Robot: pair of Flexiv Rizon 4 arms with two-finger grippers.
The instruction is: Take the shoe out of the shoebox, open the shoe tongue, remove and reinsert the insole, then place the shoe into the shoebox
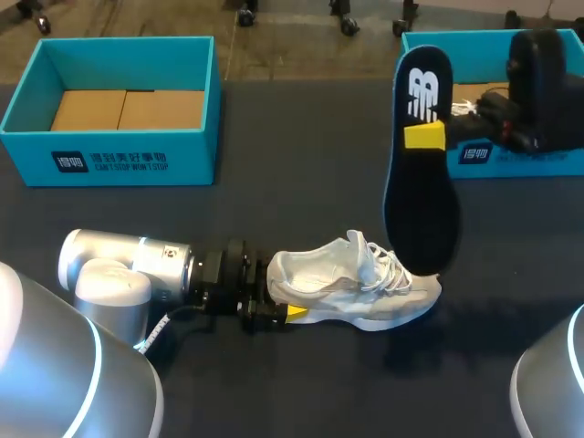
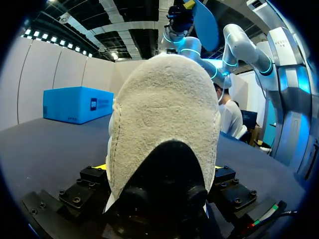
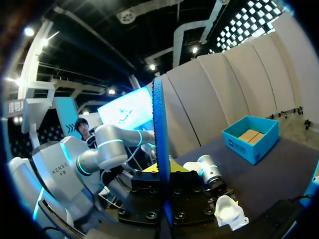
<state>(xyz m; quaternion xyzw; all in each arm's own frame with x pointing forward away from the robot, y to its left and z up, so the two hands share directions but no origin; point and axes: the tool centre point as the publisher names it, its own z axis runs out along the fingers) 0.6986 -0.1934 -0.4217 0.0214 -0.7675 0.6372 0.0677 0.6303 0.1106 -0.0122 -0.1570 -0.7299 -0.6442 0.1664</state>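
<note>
A pale grey sneaker (image 1: 351, 287) lies on its sole on the dark table, toe to the right. My left gripper (image 1: 285, 306) is at its heel, with a finger on each side, wide apart and gripping it. In the left wrist view the heel (image 2: 164, 114) fills the space between the fingers. My right gripper (image 1: 424, 135) is shut on the dark insole (image 1: 420, 173), which hangs upright high above the sneaker. In the right wrist view the insole (image 3: 160, 139) stands edge-on between the fingers of my right gripper (image 3: 162, 174), with the sneaker (image 3: 229, 211) below.
An open teal shoebox (image 1: 114, 146) with brown cardboard inside stands at the back left. A second teal box (image 1: 474, 55) sits at the back right, partly hidden by my right arm (image 1: 543, 87).
</note>
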